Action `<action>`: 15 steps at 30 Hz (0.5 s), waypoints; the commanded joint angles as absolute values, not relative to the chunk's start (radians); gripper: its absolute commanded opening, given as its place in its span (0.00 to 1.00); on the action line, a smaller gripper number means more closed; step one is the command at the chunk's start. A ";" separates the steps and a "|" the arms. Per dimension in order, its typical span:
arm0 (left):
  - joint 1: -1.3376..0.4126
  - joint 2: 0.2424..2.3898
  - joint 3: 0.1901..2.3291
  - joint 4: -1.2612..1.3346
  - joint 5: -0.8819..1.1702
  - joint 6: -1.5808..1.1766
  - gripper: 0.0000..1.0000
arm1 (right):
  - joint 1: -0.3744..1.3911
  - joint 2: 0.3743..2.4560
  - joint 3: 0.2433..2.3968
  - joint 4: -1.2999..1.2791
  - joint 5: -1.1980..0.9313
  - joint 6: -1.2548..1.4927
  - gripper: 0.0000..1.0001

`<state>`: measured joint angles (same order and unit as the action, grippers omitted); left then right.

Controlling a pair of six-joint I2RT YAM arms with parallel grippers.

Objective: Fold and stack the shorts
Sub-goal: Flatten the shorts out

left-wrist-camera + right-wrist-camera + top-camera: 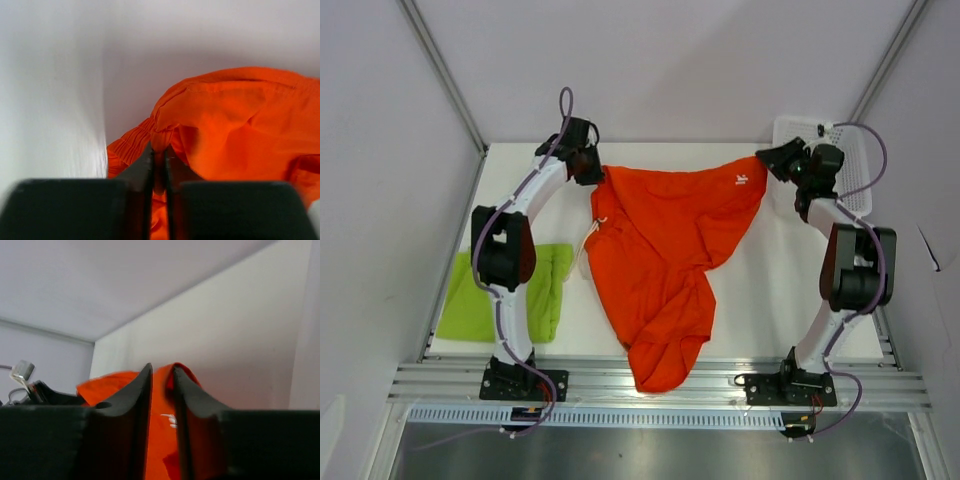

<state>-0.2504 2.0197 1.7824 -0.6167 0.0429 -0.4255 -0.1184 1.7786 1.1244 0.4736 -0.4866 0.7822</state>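
Observation:
The orange-red shorts (670, 250) hang stretched between both grippers over the table, their lower part drooping past the near edge. My left gripper (588, 168) is shut on the left waistband corner, with fabric pinched between the jaws in the left wrist view (159, 150). My right gripper (767, 160) is shut on the right corner by the small white logo (741, 180), also seen in the right wrist view (162, 375). The white drawstrings (588, 240) dangle at the left. The lime green shorts (505, 292) lie folded at the table's left, partly under the left arm.
A white mesh basket (830, 145) stands at the back right corner, behind the right wrist. Metal rails (650, 385) run along the near edge. Grey walls close in the back and sides.

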 commanded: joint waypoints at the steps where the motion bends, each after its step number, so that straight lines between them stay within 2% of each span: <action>1: -0.242 2.095 1.925 -0.588 0.040 -0.428 0.21 | -0.110 1.906 1.346 0.482 -0.414 0.747 0.29; 2: -0.242 2.112 1.946 -0.597 0.044 -0.431 0.68 | -0.112 1.967 1.398 0.438 -0.405 0.732 0.52; 3: -0.242 2.123 2.003 -0.607 0.020 -0.434 0.83 | -0.110 1.983 1.469 0.369 -0.381 0.720 0.82; 4: -0.242 2.125 2.011 -0.612 0.017 -0.433 0.92 | -0.109 1.990 1.488 0.347 -0.368 0.706 0.94; 5: -0.241 2.115 2.010 -0.603 0.018 -0.430 0.99 | -0.109 1.970 1.488 0.333 -0.358 0.675 0.99; 10: -0.241 2.010 1.893 -0.583 0.015 -0.423 0.99 | -0.086 1.873 1.473 0.158 -0.336 0.569 0.99; 15: -0.241 1.902 1.786 -0.601 0.012 -0.443 0.99 | 0.032 1.806 1.462 -0.105 -0.279 0.359 0.86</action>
<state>-0.2455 2.0098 1.8217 -0.6044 0.0284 -0.4355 -0.0601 1.8969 1.4338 0.0921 -0.3321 0.5434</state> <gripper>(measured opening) 0.992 0.889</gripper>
